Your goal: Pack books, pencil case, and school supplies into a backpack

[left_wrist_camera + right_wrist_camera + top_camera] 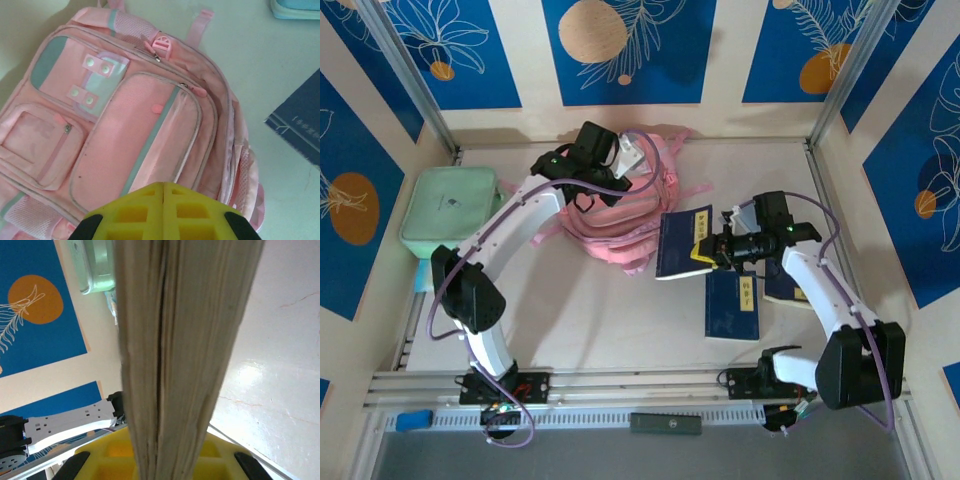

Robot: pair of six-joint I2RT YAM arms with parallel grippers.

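The pink backpack (620,215) lies at the back middle of the table with its front pockets (135,135) facing up. My left gripper (632,158) hovers over its top end. Its yellow fingers (164,184) are shut with nothing visible between them. My right gripper (708,256) is shut on a navy book (684,240), held off the table just right of the backpack. In the right wrist view the book's page edge (185,340) stands between the yellow fingers (115,452). A second book (732,305) lies flat below it. The pencil case is only partly in view.
A mint green square bag (448,210) sits at the left wall, with a pale blue edge (420,274) showing under it. Another navy book (786,290) lies partly under the right arm. Metal rails (620,385) run along the near edge.
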